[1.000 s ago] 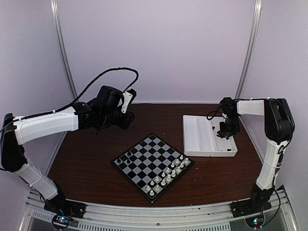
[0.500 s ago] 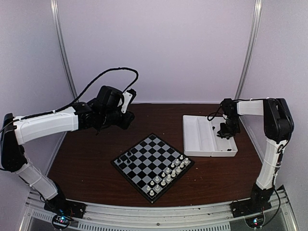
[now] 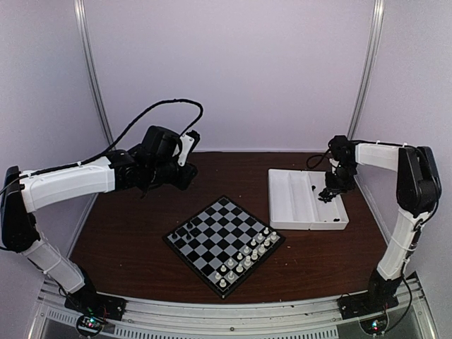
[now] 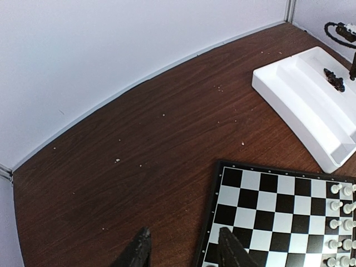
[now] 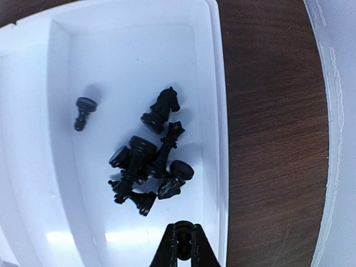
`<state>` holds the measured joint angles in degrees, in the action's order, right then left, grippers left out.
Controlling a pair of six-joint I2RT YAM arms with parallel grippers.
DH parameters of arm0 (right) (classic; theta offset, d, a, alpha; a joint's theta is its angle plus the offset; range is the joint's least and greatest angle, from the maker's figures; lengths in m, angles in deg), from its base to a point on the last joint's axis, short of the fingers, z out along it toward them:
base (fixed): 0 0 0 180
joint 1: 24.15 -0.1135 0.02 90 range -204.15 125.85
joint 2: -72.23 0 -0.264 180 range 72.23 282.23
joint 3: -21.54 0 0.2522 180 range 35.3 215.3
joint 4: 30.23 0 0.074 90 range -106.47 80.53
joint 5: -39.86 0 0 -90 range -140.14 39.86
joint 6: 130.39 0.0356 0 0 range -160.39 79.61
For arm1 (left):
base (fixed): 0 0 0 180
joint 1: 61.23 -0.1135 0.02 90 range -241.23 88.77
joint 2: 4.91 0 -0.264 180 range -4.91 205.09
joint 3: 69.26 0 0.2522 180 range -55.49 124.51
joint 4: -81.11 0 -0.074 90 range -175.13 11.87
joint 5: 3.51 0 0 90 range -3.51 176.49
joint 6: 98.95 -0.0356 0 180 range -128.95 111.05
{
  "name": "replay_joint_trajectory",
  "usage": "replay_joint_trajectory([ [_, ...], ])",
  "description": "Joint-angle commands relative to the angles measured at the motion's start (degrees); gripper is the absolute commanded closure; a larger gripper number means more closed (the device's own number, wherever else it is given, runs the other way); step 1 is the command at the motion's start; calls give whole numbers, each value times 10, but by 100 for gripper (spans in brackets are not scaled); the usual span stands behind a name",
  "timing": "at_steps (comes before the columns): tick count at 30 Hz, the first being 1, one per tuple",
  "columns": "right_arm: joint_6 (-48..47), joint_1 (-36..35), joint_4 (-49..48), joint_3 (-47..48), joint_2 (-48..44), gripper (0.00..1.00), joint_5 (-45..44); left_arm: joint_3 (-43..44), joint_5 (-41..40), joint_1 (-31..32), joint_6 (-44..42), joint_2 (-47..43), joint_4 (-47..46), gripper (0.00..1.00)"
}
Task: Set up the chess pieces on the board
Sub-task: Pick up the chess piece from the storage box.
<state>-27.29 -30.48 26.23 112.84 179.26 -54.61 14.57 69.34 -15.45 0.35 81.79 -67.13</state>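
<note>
The right hand (image 5: 183, 228) grips 1 black chess piece (image 5: 183, 245) above the white tray (image 5: 33, 167); the left hand (image 4: 183, 250) gapes empty over the brown surface (image 4: 139, 144).

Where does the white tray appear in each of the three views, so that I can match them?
Top external: the white tray lies right of the board, in the right half of the picture.
Left wrist: the tray is in the upper right corner.
Right wrist: the tray fills the left and centre.
Shared landmark: the black chess pieces heaped in it, which the left wrist view also shows.
</note>
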Motion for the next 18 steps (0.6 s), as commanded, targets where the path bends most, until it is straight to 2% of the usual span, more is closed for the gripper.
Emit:
replay_joint_trajectory([
  [1,-11,-16,25,-10,-56,98,24,1,3,-3,-1,-13,-23,58],
  [10,-5,-141,70,28,-105,97,14,-13,4,-3,6,-20,-31,58],
  [18,-17,-273,43,63,-89,96,42,-37,-10,-5,23,-35,-32,58],
])
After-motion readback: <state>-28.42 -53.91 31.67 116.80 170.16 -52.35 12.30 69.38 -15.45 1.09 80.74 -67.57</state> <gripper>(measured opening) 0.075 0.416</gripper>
